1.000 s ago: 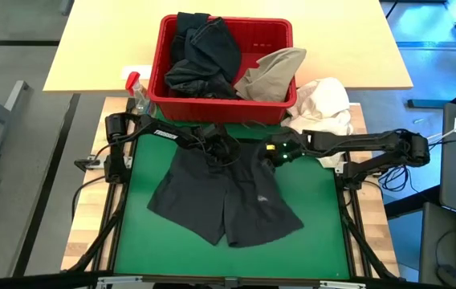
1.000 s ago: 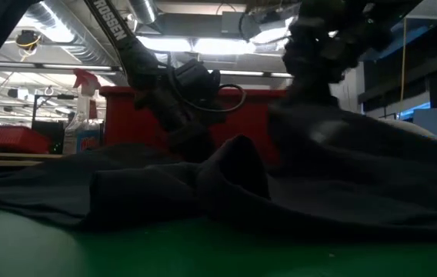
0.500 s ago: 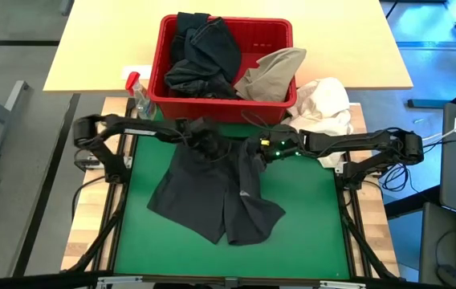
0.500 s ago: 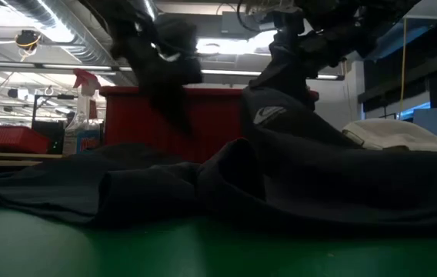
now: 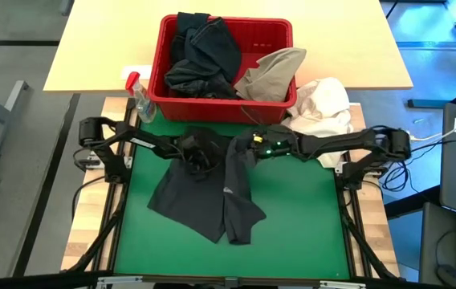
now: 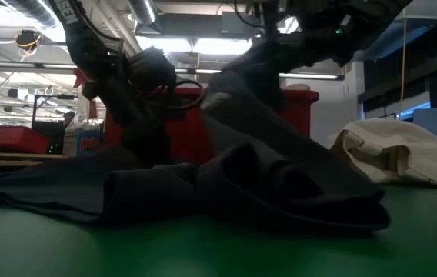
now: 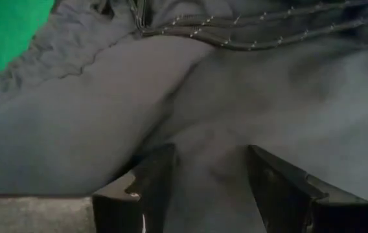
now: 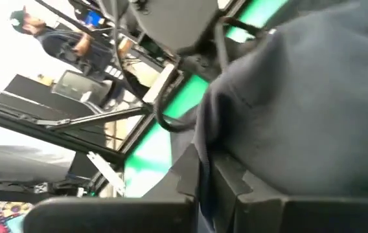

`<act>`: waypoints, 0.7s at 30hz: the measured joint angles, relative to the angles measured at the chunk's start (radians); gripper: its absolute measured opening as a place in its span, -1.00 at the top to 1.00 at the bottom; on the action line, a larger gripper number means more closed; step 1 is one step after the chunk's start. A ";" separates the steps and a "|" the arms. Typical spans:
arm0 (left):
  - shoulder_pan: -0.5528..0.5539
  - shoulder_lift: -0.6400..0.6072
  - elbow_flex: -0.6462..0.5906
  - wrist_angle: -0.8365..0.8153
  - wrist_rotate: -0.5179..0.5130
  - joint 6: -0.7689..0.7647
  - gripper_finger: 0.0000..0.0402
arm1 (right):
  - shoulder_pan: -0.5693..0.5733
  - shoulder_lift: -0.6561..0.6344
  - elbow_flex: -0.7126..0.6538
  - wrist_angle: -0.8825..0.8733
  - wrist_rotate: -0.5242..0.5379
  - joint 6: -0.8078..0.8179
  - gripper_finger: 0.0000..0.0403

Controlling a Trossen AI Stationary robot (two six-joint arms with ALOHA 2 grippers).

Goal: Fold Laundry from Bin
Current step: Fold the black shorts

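High view: the dark shorts [image 5: 212, 197] lie on the green mat [image 5: 308, 217] at centre frame, one half drawn over the other so the garment reads as a narrow, crumpled shape. Above them, at upper centre, the red bin [image 5: 280, 100] holds more laundry, black pieces [image 5: 204, 56] heaped at its left and a khaki one [image 5: 272, 71] draped over its right rim. A white cloth bundle [image 5: 324, 108] sits just right of the bin, a spray bottle [image 5: 140, 98] just left of it.

The right gripper [image 5: 244, 147], reaching in from the right of the frame, is closed tight on an edge of the shorts near the waistband; in the right wrist view you see fabric [image 8: 300, 103] pinched and hanging from its fingers [image 8: 229, 184]. The left gripper [image 5: 194, 154] hovers over the waist area with its fingers [image 7: 151, 178] spread apart above the cloth and holding nothing.

Handling, as you should judge it: the shorts look light, limp and thin, so they will sag, drape and drag rather than keep any shape. You would likely do best to pinch at the waistband or a hem corner, where the doubled seam gives a firmer bite. A grip mid-panel may gather several layers at once.
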State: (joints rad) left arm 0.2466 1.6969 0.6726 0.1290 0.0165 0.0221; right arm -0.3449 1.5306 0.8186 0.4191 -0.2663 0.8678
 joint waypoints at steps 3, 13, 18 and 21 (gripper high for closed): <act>0.000 0.015 0.001 0.028 0.000 -0.008 0.06 | 0.014 0.068 0.053 0.045 0.018 0.004 0.92; 0.000 -0.118 -0.004 -0.123 -0.002 -0.037 0.06 | 0.011 0.241 0.247 0.049 0.020 -0.007 0.92; -0.004 -0.348 0.041 -0.486 -0.027 -0.104 0.06 | 0.011 0.253 0.252 0.041 0.011 -0.008 0.92; -0.017 -0.460 0.018 -0.590 -0.067 -0.145 0.06 | 0.011 0.253 0.252 0.040 0.011 -0.008 0.92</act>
State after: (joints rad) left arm 0.2298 1.2371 0.6903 -0.4607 -0.0509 -0.1224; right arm -0.3340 1.7840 1.0710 0.4592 -0.2554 0.8593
